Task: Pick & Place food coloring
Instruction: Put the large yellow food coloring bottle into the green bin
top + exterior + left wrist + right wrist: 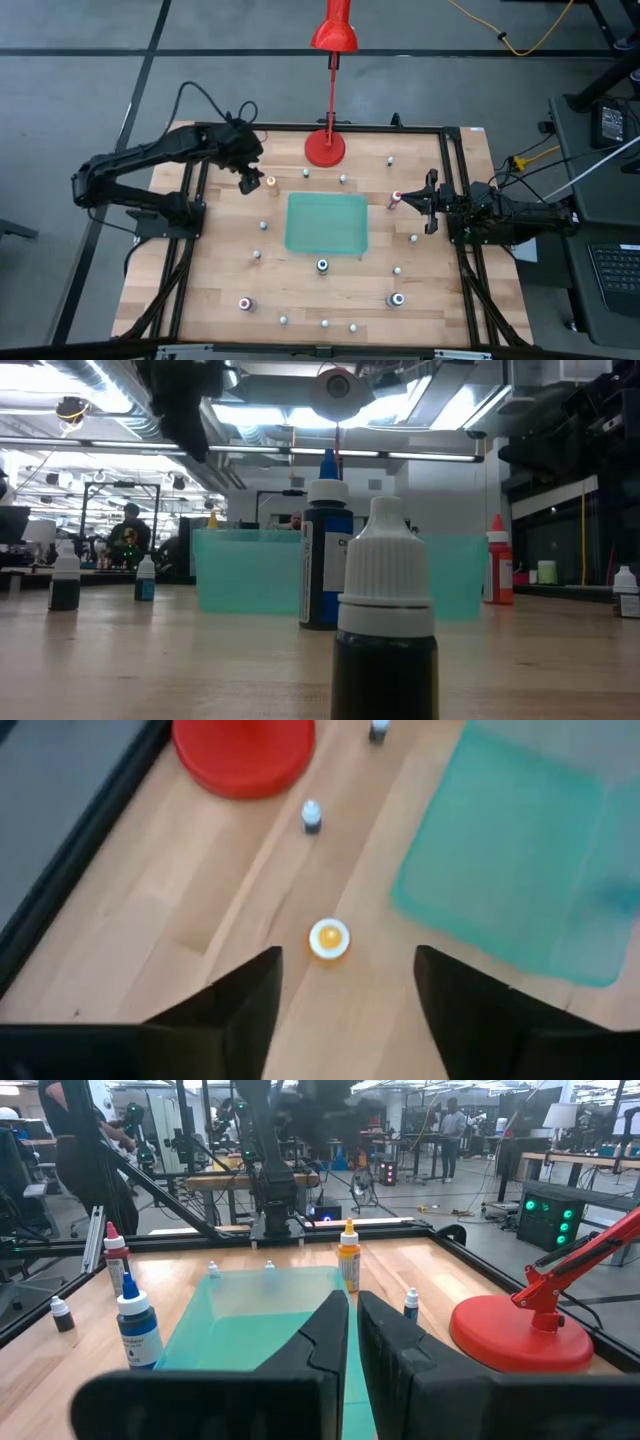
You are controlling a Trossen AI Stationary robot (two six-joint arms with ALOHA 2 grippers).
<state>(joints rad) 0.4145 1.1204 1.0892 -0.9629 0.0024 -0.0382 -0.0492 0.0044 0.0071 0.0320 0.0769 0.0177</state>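
Above the orange-capped bottle point(329, 938), the left end effector point(345, 982) hangs spread wide, holding nothing; the green tray point(326, 223) has no bottles, so everything remains.

Pale planked wood table point(220, 280), smooth, matt; translucent green tray point(326, 223), likely plastic; glossy red lamp base point(324, 148)
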